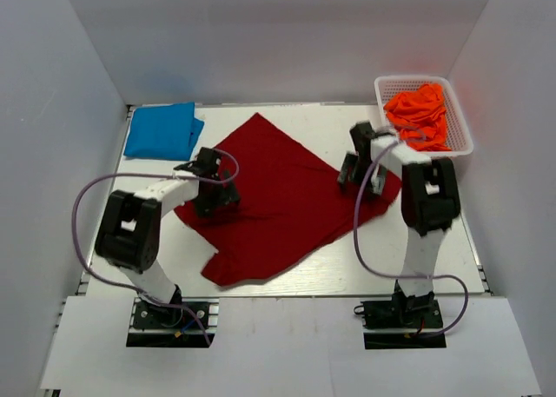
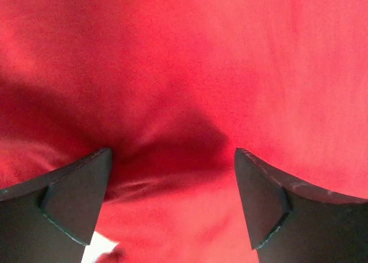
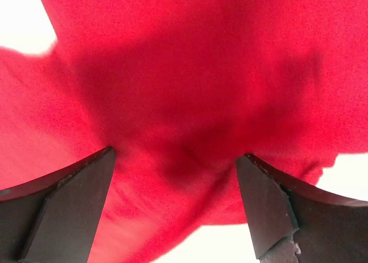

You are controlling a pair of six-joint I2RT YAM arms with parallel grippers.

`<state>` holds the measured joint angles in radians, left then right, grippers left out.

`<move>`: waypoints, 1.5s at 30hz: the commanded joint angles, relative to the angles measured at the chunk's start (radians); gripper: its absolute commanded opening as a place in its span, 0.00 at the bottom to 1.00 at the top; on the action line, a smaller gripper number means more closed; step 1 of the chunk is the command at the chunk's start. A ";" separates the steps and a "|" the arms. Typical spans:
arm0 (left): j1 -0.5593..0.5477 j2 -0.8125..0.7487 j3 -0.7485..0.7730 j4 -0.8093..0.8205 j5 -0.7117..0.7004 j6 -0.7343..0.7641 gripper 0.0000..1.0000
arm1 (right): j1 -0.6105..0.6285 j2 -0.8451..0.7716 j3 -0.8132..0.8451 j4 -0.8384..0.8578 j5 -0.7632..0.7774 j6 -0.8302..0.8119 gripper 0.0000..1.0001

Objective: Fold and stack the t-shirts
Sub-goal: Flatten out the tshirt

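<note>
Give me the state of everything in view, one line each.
dark red t-shirt: spread out on the table, creased, not folded neatly.
blue t-shirt: folded, far left corner.
orange t-shirts: crumpled, piled in the basket.
basket: upright, far right corner.
left gripper: open, over the red cloth.
right gripper: open, over the red cloth's right edge.

That red shirt (image 1: 278, 197) mid-frame is soft, matt, slightly fuzzy cloth. The basket (image 1: 415, 78) upper right looks like white plastic mesh, and the table (image 1: 304, 119) is smooth.
</note>
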<state>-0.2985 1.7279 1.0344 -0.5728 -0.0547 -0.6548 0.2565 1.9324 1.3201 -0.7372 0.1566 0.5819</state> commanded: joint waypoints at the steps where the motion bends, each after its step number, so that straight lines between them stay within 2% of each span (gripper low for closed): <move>1: -0.082 -0.095 -0.241 -0.154 0.402 -0.045 0.99 | -0.013 0.247 0.301 0.073 0.072 -0.154 0.90; 3: -0.129 -0.190 -0.260 -0.217 0.484 -0.026 0.99 | -0.003 0.359 0.582 0.053 0.043 -0.268 0.89; 4: -0.146 -0.221 -0.260 -0.235 0.524 -0.014 0.99 | 0.000 0.444 0.640 0.059 -0.007 -0.290 0.89; 5: -0.169 -0.247 -0.235 -0.251 0.524 -0.005 0.99 | 0.006 0.474 0.815 0.050 -0.026 -0.336 0.89; 8: -0.169 -0.297 -0.117 -0.305 0.471 0.012 0.99 | 0.003 0.524 0.948 0.019 -0.072 -0.367 0.89; 10: -0.169 -0.282 0.029 -0.376 0.348 0.032 0.99 | 0.029 0.435 0.888 0.088 -0.065 -0.398 0.89; 12: -0.169 -0.242 0.132 -0.426 0.264 0.057 0.99 | 0.038 0.294 0.677 0.148 -0.060 -0.424 0.90; 13: -0.169 -0.232 0.213 -0.446 0.171 0.066 0.99 | 0.040 0.254 0.592 0.213 -0.055 -0.432 0.90; 14: -0.160 -0.232 0.240 -0.458 0.132 0.066 0.99 | 0.049 0.220 0.556 0.223 -0.034 -0.432 0.90; 15: -0.150 -0.232 0.253 -0.458 0.113 0.066 0.99 | 0.052 0.132 0.532 0.228 -0.037 -0.433 0.90; 17: -0.140 -0.232 0.253 -0.437 0.020 0.057 0.99 | 0.062 0.076 0.424 0.229 -0.029 -0.426 0.90; 18: -0.140 -0.232 0.253 -0.427 -0.022 0.046 0.99 | 0.072 -0.003 0.398 0.226 -0.038 -0.421 0.90; 19: -0.140 -0.211 0.253 -0.427 -0.039 0.031 0.99 | 0.078 -0.025 0.293 0.229 -0.054 -0.391 0.90; 24: -0.120 -0.197 0.219 -0.414 -0.115 -0.043 0.99 | 0.108 -0.209 -0.002 0.251 -0.106 -0.308 0.90; 27: -0.111 -0.246 0.178 -0.380 -0.090 -0.054 0.99 | 0.141 -0.315 -0.168 0.271 -0.179 -0.268 0.90; 30: -0.111 -0.293 0.072 -0.331 -0.012 -0.054 0.99 | 0.174 -0.417 -0.317 0.309 -0.184 -0.235 0.90; 32: -0.111 -0.326 -0.048 -0.231 0.056 -0.054 0.99 | 0.191 -0.470 -0.408 0.318 -0.215 -0.214 0.90; 34: -0.123 -0.326 -0.146 -0.127 0.105 -0.054 0.99 | 0.208 -0.489 -0.456 0.344 -0.244 -0.208 0.90; 37: -0.123 -0.315 -0.223 -0.056 0.142 -0.063 0.99 | 0.219 -0.506 -0.513 0.349 -0.281 -0.172 0.90; 45: -0.123 -0.330 -0.402 -0.081 0.205 -0.063 0.99 | 0.224 -0.663 -0.740 0.239 -0.250 0.001 0.90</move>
<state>-0.4168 1.4082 0.7273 -0.6682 0.0799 -0.7071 0.4793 1.3254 0.6571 -0.4126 -0.0891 0.4843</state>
